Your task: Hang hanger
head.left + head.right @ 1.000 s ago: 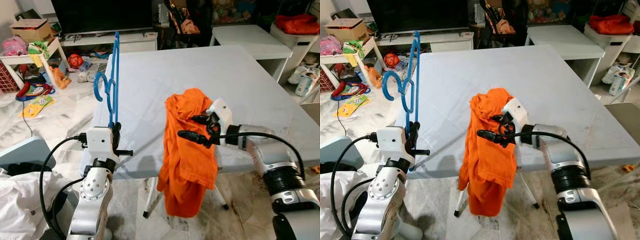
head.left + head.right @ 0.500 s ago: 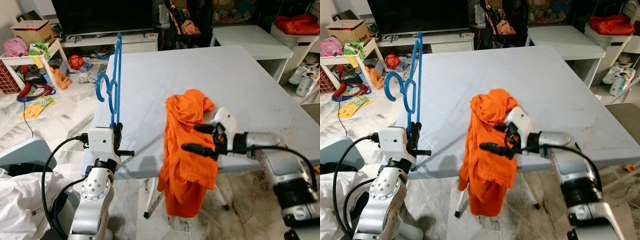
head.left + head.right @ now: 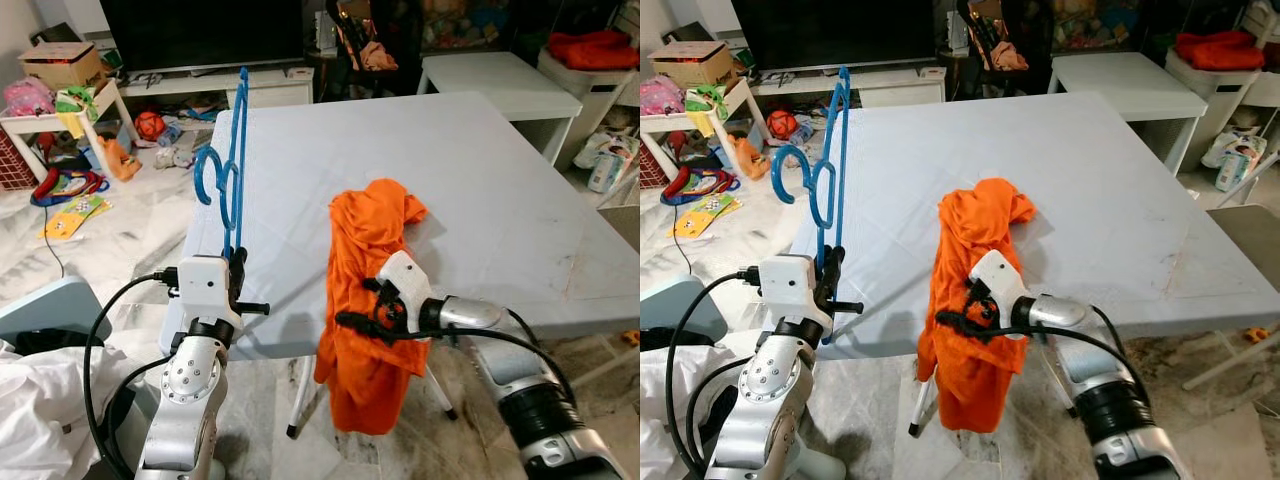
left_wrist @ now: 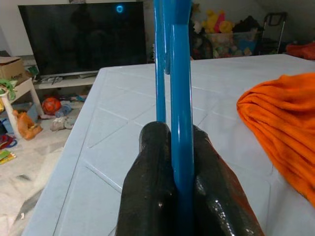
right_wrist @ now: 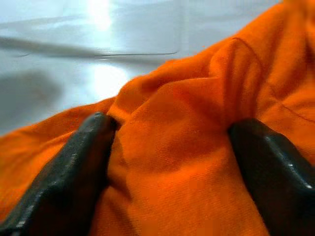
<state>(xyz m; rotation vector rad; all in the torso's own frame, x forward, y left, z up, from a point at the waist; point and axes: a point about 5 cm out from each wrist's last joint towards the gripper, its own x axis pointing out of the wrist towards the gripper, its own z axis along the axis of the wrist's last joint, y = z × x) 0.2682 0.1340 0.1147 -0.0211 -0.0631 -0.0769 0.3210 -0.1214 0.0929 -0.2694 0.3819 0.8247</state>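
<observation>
A blue plastic hanger (image 3: pixel 231 160) stands upright in the left pincer (image 3: pixel 234 272), its two black fingers (image 4: pixel 147 196) clamped tight on the bottom bar, as the left wrist view makes plain. The hook (image 3: pixel 207 172) curls toward the robot's left, and the hanger rises just off the near left corner of the pale grey desk (image 3: pixel 480 170).

An orange garment (image 3: pixel 372 300) is draped over the desk's near edge, part bunched on the top and the rest hanging down toward the floor. The right pincer (image 3: pixel 372 312) is pressed into the hanging cloth at the desk edge. In the right wrist view its fingers (image 5: pixel 64 172) stand apart with a fold of orange fabric (image 5: pixel 177 162) bulging between them and touching both, so the pincer is spread around the cloth rather than squeezed shut on it.

Beyond the desk sit a dark television (image 3: pixel 200 30) on a low white stand (image 3: pixel 220 80), scattered toys (image 3: pixel 70 185) on the marble floor at the robot's left, and a second white table (image 3: pixel 500 80) at the far right. White cloth (image 3: pixel 40 400) lies near the robot's left side.
</observation>
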